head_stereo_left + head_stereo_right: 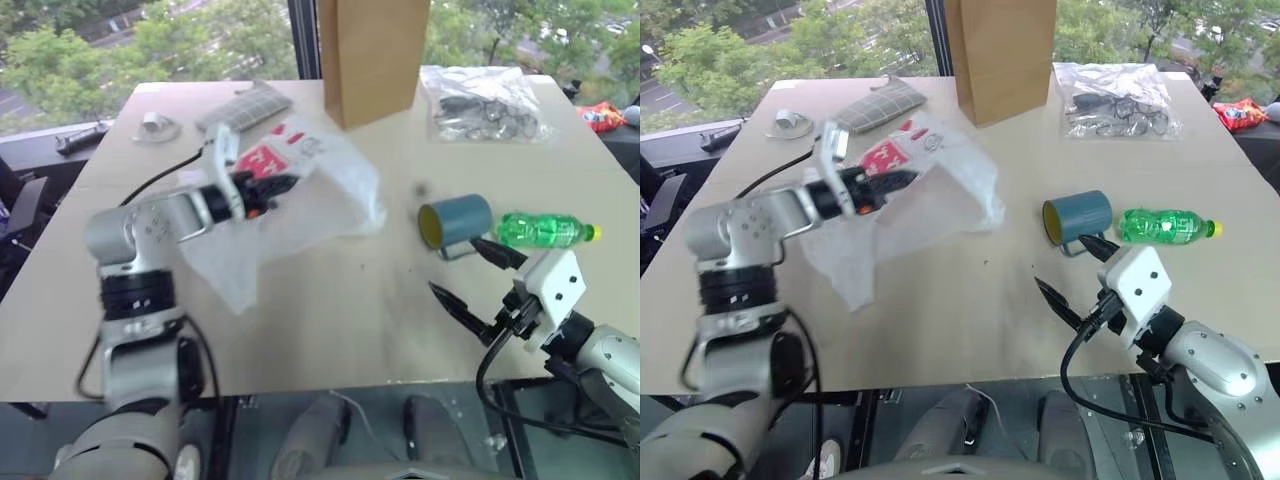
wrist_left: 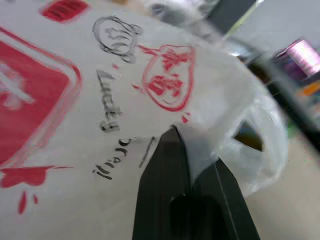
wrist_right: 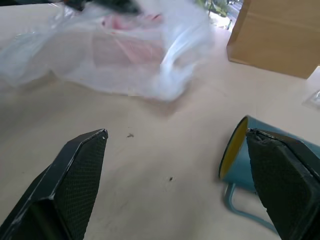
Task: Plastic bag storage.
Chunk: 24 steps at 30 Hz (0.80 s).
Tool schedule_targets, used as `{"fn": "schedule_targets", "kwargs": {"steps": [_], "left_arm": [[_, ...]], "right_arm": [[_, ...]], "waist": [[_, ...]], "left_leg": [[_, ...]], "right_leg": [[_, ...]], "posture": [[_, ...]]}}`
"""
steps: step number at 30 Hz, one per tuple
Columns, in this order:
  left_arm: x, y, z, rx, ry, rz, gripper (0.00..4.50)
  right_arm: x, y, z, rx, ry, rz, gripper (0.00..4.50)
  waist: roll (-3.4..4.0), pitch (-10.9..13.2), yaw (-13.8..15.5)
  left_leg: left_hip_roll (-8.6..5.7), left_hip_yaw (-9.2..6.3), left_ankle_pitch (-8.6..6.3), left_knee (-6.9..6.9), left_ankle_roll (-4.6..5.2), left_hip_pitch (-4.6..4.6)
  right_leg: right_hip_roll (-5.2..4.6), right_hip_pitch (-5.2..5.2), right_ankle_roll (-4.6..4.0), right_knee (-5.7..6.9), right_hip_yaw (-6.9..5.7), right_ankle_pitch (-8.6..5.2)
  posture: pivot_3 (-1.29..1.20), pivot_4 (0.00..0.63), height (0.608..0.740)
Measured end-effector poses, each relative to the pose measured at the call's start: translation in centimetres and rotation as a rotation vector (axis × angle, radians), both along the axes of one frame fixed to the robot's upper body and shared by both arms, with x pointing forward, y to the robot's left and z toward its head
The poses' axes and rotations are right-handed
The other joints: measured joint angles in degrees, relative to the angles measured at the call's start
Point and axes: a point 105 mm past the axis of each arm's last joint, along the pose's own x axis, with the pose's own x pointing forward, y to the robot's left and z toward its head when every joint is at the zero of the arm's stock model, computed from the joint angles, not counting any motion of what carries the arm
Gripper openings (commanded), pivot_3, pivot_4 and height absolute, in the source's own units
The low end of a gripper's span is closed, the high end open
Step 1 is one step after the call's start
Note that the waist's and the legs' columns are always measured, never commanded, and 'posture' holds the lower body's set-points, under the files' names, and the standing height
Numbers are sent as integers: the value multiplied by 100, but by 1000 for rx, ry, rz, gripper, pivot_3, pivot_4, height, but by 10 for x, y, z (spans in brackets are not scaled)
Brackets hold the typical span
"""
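Left tool (image 1: 285,183) clamped on a pinch of the plastic bag (image 1: 320,190), white w/ red print, which lies crumpled mid-desk, partly raised at the pinch. Right tool (image 1: 470,270) has fingers wide apart, nothing in it, near the desk's front edge. Just beside it: teal mug (image 1: 455,222) on its side, yellow inside, close to a green bottle (image 1: 545,230). Tall brown paper bag (image 1: 372,55) behind the plastic bag, top cut off. Clear bag w/ dark items (image 1: 485,105) at far right; contents hard to tell. Small grey bits (image 1: 155,125) far left, unclear. Tan desk (image 1: 350,320) by a window (image 1: 100,50), trees outside.
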Motion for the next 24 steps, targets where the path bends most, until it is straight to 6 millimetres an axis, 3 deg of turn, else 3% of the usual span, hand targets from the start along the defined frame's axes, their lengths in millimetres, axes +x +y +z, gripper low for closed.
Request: {"fn": "schedule_targets", "kwargs": {"steps": [2, 4, 8, 10, 15, 22, 23, 24], "left_arm": [[2, -18, 9, -40, 42, -10, 35], [2, -23, 15, -40, 47, -9, 35], [2, -21, 33, -11, 37, 40, 35], [2, -17, 39, 2, 29, 71, 35], [1, -12, 41, 73, 15, 137, 35], [0, -8, 39, 174, -32, 195, 35], [0, -8, 39, 176, -38, 200, 0], [-1, -7, 39, 177, -43, 203, 0]], "right_arm": [[2, -2, -5, -36, 1, -29, 4500], [4, -5, -7, -72, -3, -45, 4500], [19, -27, -34, -254, 63, -125, 4500], [29, -32, -43, -263, 105, -146, 4500], [64, -19, -36, -151, 166, -139, 4500], [92, -7, -54, -127, 309, -134, 4500], [95, -6, -56, -125, 324, -135, 3987], [98, -6, -58, -122, 337, -139, 3768]], "waist": [[-1, 1, -28], [-1, 1, -67], [-2, 1, -100], [-2, 1, -116], [-3, 3, -141], [-2, 3, -130], [-3, 3, -134], [-3, 3, -137]], "left_leg": [[1, 3, 0, -1, -3, -2], [2, 12, -2, -1, -7, 0], [0, 19, -3, -1, -8, 2], [2, 22, -3, -1, -8, 7], [4, 27, -3, -2, -9, 12], [0, 28, -4, -3, -10, 7], [1, 30, -4, -4, -10, 6], [1, 30, -4, -4, -10, 6]], "right_leg": [[2, -6, 0, 2, 5, 0], [3, -10, -1, 9, 14, 0], [3, -9, -1, 11, 19, 0], [3, -8, -1, 13, 23, 0], [5, -9, -2, 22, 28, 0], [1, -13, -4, 18, 30, 1], [2, -15, -4, 18, 30, 1], [2, -17, -4, 19, 31, 1]], "posture": [[0, 150, 740], [0, 150, 740], [0, 150, 740], [0, 150, 740], [0, 150, 740], [0, 150, 740], [0, 150, 740], [0, 150, 740]]}}
